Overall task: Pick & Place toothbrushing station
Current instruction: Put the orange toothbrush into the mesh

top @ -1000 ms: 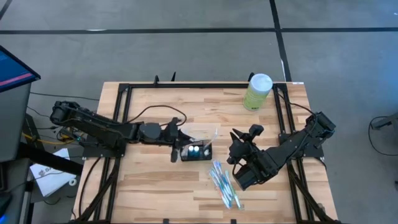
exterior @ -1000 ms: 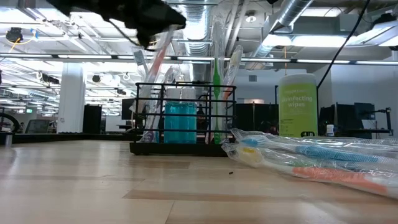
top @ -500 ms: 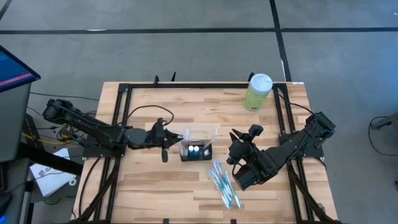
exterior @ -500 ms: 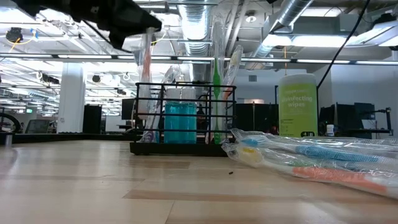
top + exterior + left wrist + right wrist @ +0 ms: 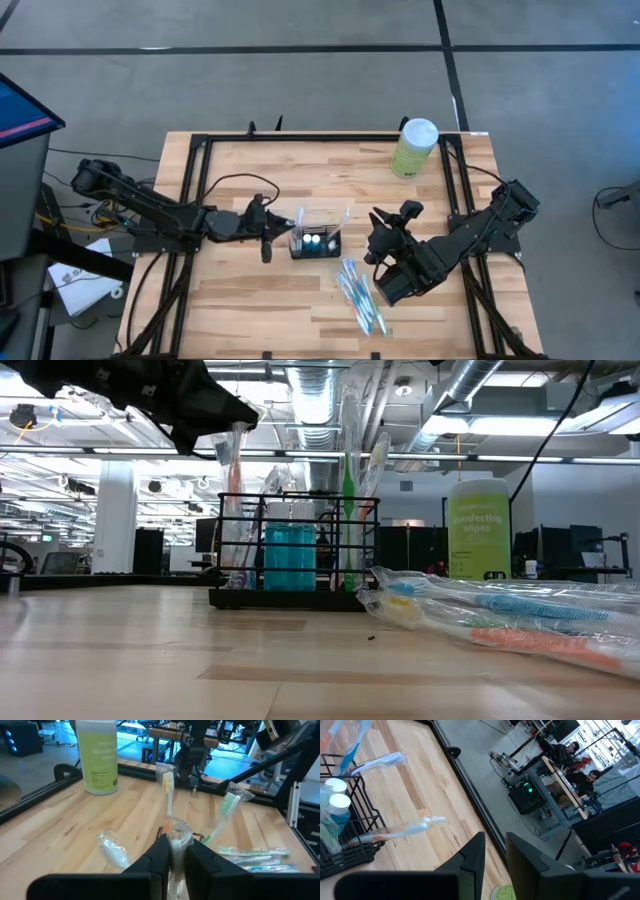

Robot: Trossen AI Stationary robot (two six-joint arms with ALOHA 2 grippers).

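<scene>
The toothbrushing station (image 5: 315,243), a low black wire-mesh holder, stands near the middle of the wooden table (image 5: 240,300) in the high view. Its long axis runs left to right across the frame. Two white-capped blue bottles sit inside it, and several toothbrushes lean out of it at angles.

The left gripper (image 5: 266,226) is just beside the left short end of the holder and a little above it. In the low view it hangs in the upper left of the frame, over the left end compartment. Its fingers (image 5: 159,854) are clenched narrowly on a wrapped toothbrush (image 5: 167,785). In the low view this brush stands nearly upright with its lower end down in that left end compartment, as far as I can tell.

The right gripper (image 5: 383,228) waits near the right short end of the holder, pointing past it and apart from it. Its jaws stand apart with nothing between them.

So the holder lies to the right of the left gripper in the high view, and the left arm is clearly the nearer one. I judge that the coming move turns on this: the brush must go straight down inside the end cell, and the fingers must stay clear of the top wire when they let go.

More wrapped toothbrushes (image 5: 360,297) lie flat on the table at the lower right of the holder, near the right arm. The green disinfecting wipes canister (image 5: 415,147) stands well apart at the upper right
</scene>
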